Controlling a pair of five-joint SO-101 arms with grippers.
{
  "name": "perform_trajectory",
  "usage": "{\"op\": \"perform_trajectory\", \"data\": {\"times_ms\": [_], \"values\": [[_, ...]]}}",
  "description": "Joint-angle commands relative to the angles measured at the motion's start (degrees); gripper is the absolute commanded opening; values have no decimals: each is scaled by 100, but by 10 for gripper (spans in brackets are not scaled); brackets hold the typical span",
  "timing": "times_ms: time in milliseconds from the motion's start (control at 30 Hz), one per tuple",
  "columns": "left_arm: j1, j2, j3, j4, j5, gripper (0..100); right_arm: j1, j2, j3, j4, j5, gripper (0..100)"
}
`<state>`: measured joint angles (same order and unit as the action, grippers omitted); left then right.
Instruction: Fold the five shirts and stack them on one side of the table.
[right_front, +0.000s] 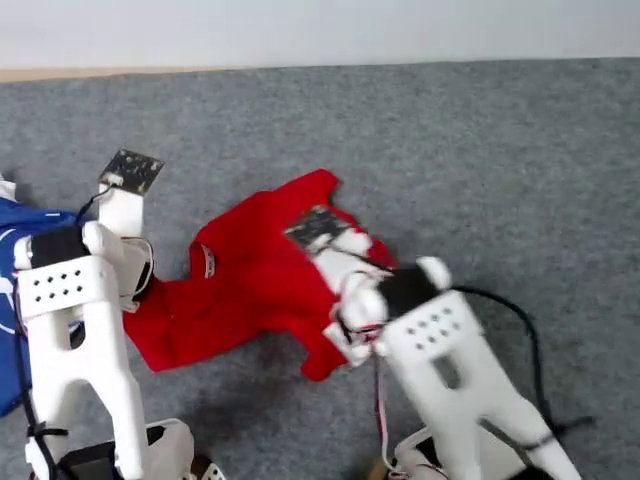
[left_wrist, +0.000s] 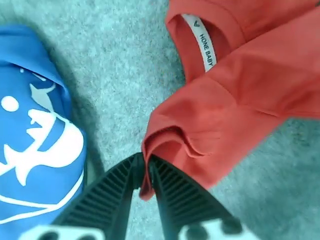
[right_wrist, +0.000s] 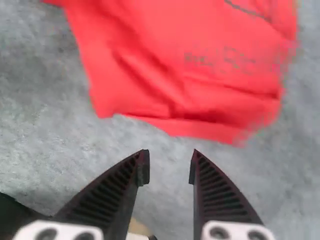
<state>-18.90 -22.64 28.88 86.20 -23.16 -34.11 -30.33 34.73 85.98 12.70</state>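
The crumpled red fabric shirt lay on the grey tabletop. The left fingers pinched only its sleeve edge, which might slip free under pull; the right fingers hung open near its hem.

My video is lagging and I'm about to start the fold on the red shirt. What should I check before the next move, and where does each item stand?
1. Left gripper has hold of the red shirt: ok, shut on a bunched edge near the collar side.
2. Right gripper has hold of the shirt: not ok, it is open over the bare table, just off the shirt's edge.
3. Red shirt spread flat: not ok, it is bunched and creased in the high view.
4. Blue shirt clear of the red one: ok, a strip of table lies between them.
5. Left grip catches one layer or several: cannot tell.
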Motion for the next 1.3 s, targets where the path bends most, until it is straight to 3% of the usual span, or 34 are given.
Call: {"op": "perform_trajectory", "data": {"times_ms": [0,233,400,667,1267], "values": [[-53,-176,145,-360,-44,2,-312,637,-97,-277,-123,151],[-53,-176,488,-809,-44,2,-980,1464,-105,-655,-167,152],[-53,-176,664,-985,-44,2,-1262,1543,-369,-611,-712,154],[-26,-167,664,-985,-44,2,-1270,1710,-703,-655,-1029,154],[-26,-167,664,-985,-44,2,-1112,4251,-1855,-848,-993,150]]}}
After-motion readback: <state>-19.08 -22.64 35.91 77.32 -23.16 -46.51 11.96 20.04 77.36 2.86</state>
